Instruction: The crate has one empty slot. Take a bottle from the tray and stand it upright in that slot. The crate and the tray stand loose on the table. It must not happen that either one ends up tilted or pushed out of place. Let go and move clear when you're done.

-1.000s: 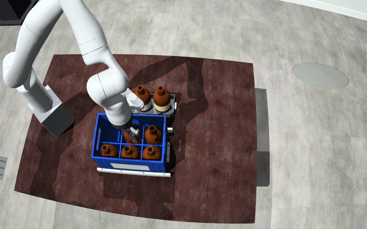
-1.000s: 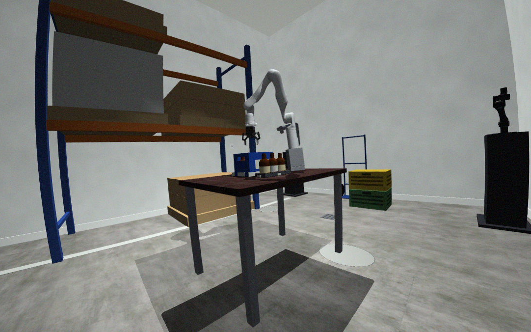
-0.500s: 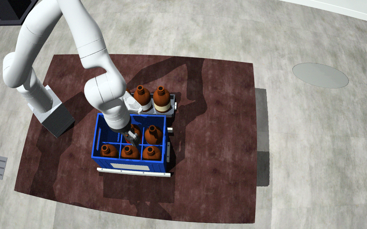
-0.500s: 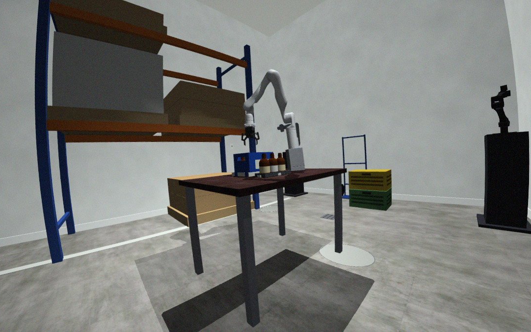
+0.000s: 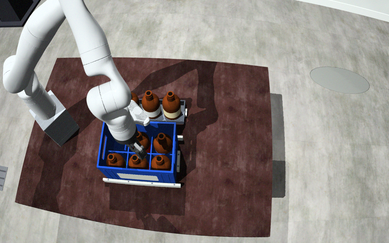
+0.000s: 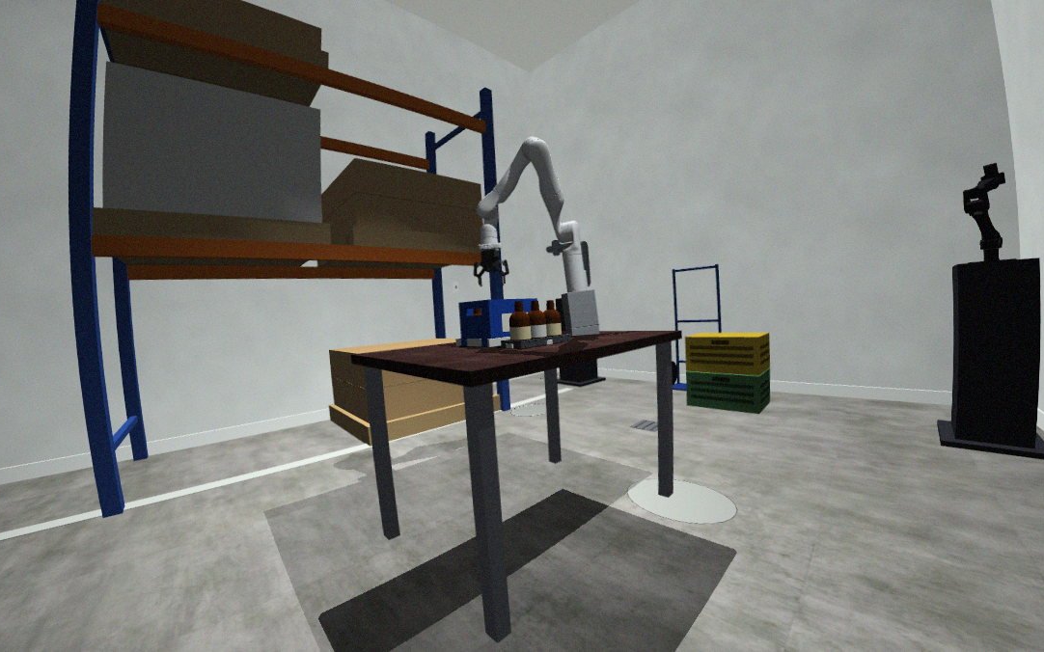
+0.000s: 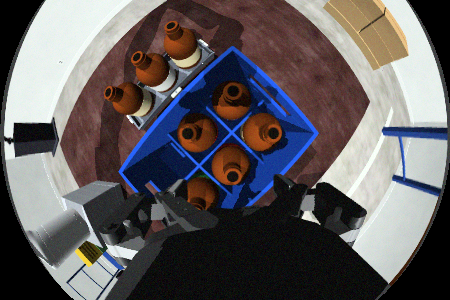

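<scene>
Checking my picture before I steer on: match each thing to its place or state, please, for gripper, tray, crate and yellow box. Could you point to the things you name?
1. gripper [image 5: 141,153] [image 6: 491,279]
2. tray [image 5: 174,121] [image 6: 514,344] [image 7: 141,124]
3. crate [image 5: 135,169] [image 6: 474,323] [image 7: 270,79]
4. yellow box [image 6: 727,353] [image 7: 88,253]

A. holds five bottles
B. on a green box
C. open, above the crate
D. holds three bottles

Pairs: 1-C, 2-D, 3-A, 4-B

So we've got the crate [image 5: 135,169] [image 6: 474,322] [image 7: 159,128] on the tabletop [image 5: 229,150] [image 6: 461,364] [image 7: 320,67] with five bottles inside, one corner slot unfilled. Right behind it from the top view sits the tray [image 5: 183,120] [image 6: 542,343] [image 7: 159,107], three bottles standing in a row.
</scene>
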Controlling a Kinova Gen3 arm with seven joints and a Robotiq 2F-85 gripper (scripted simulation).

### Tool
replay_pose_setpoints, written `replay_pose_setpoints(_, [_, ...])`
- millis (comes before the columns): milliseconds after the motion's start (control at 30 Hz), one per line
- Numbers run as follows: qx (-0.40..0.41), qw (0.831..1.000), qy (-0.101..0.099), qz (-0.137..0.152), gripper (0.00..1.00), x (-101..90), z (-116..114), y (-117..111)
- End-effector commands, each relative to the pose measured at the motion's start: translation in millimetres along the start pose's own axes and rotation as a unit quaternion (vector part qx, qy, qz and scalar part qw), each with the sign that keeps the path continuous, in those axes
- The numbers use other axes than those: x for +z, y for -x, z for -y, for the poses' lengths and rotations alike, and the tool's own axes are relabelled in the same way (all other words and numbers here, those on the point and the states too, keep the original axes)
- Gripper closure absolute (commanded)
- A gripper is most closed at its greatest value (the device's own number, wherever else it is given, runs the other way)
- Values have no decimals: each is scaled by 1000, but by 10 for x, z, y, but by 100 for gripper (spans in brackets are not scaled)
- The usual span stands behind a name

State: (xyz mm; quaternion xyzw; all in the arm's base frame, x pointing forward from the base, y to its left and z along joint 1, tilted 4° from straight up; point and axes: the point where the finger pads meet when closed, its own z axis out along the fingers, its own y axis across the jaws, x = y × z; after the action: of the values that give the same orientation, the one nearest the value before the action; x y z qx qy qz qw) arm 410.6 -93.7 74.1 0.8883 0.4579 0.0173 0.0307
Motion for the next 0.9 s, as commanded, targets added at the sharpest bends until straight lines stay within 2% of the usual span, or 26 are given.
replay_pose_setpoints(0, [6,1000,1,0,0,-2,-22,41])
replay_pose_setpoints(867, [20,1000,3,0,0,1,-64,131])
